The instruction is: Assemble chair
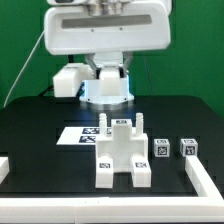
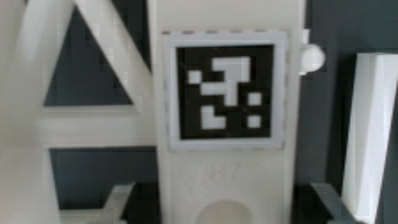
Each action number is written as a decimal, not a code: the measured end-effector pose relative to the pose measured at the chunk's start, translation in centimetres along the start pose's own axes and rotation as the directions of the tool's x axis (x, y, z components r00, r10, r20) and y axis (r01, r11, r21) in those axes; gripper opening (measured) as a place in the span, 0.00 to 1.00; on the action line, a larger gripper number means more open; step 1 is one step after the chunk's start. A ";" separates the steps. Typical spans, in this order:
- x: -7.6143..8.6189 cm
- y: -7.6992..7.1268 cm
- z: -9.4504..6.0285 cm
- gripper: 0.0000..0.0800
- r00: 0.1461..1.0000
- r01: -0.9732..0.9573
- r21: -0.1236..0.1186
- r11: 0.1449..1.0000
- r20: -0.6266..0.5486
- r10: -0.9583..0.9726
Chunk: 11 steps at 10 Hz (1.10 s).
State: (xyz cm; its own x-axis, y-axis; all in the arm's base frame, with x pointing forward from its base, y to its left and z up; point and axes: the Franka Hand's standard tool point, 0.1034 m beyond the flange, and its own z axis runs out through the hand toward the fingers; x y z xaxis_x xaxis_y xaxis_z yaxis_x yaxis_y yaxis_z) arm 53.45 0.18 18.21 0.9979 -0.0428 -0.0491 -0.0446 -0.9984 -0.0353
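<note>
Currently the half-built chair (image 1: 120,152) stands near the middle of the black desk (image 1: 40,120), just in front of the marker board (image 1: 85,133). Two small tagged blocks (image 1: 162,148) sit apart from it on the exterior view's right. On the wrist view a tagged post (image 2: 222,90) fills the frame, with an X-braced piece (image 2: 80,100) beside it. My tool (image 2: 222,200) has its jaws partway apart, with the white plastic below that tag between them. They pinch it, and the exterior view does show the tool. I judge these parts stiff, light and smooth, so likely slippery. I would take the post across its flat opposite faces, never by the thin diagonals.
</note>
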 end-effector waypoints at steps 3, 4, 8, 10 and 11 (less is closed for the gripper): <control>-1.5 -2.8 3.1 0.36 0.999 0.003 -0.011 1.000 -0.040 -0.004; -1.6 -2.8 3.1 0.36 0.999 0.005 -0.011 1.000 -0.036 -0.006; -2.8 -4.2 4.4 0.36 0.999 0.005 -0.023 1.000 -0.040 -0.006; -3.2 -4.8 5.1 0.36 0.999 0.019 -0.026 0.999 -0.037 -0.020; -3.2 -4.6 5.3 0.36 0.999 0.024 -0.027 0.999 -0.033 -0.025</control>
State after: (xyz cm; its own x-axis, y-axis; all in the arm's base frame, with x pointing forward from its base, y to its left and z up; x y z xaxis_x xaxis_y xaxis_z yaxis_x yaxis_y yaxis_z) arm 50.17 5.09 13.28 0.9997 -0.0192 -0.0149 -0.0194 -0.9998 -0.0098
